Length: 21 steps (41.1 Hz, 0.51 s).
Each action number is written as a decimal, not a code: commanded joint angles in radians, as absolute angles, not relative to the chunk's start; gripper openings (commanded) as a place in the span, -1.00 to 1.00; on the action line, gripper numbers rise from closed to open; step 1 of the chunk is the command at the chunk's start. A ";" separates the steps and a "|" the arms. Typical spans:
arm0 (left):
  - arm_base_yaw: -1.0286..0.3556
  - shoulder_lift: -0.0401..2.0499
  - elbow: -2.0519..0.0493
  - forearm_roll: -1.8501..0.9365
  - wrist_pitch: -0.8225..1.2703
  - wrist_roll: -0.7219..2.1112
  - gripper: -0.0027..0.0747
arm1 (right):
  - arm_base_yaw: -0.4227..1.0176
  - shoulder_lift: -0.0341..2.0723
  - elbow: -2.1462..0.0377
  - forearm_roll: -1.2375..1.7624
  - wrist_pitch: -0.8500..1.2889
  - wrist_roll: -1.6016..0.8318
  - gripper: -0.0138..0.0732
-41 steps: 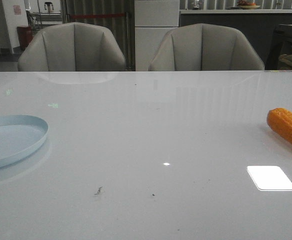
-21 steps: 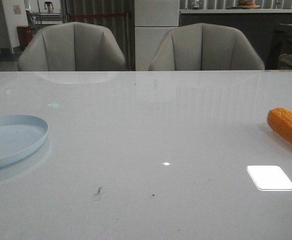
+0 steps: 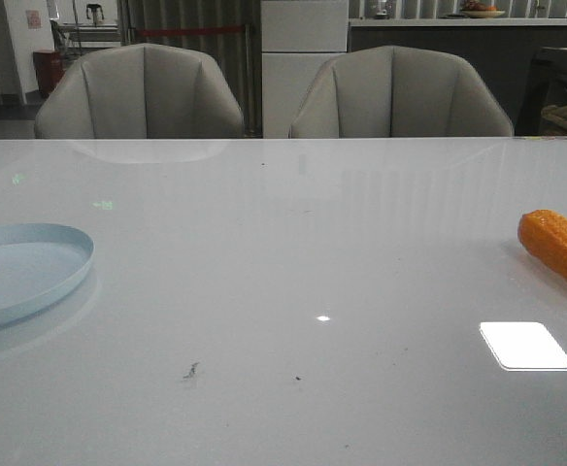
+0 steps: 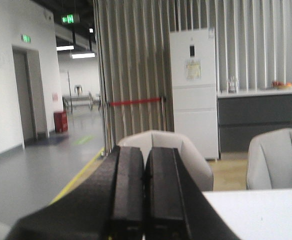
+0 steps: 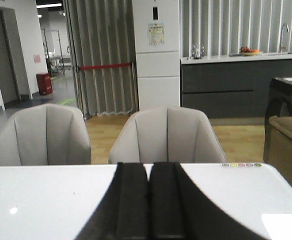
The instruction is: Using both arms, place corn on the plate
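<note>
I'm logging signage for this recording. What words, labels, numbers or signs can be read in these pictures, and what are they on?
Nothing is legible.
Green ceiling sign: too blurred to read.
Green sign over the door: too blurred.
Notice on the white cabinet: print too small.
Pink sheet on the wall: unreadable.
Corn, plate, left gripper, right gripper: no markings visible.

We can read no words or numbers anywhere. In the left wrist view, two green lit signs (image 4: 68, 19) hang near the ceiling at about ten o'clock, their lettering too blurred to make out. A paper notice (image 4: 193, 69) is stuck on the white cabinet (image 4: 193, 115); its print is illegible. In the right wrist view the same kind of notice (image 5: 156, 34) is equally unreadable.
</note>
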<state>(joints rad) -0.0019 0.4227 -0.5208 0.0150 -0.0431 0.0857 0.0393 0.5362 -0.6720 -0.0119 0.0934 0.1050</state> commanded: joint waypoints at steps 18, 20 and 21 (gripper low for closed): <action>-0.009 0.911 -0.580 0.015 -0.155 0.074 -0.68 | 0.038 0.922 -0.728 -0.019 0.009 0.107 -0.52; -0.009 0.936 -0.580 0.015 -0.155 0.074 -0.68 | 0.038 0.941 -0.728 -0.019 0.010 0.107 -0.50; -0.009 0.943 -0.580 0.015 -0.156 0.074 -0.68 | 0.038 0.946 -0.728 -0.019 0.010 0.107 -0.49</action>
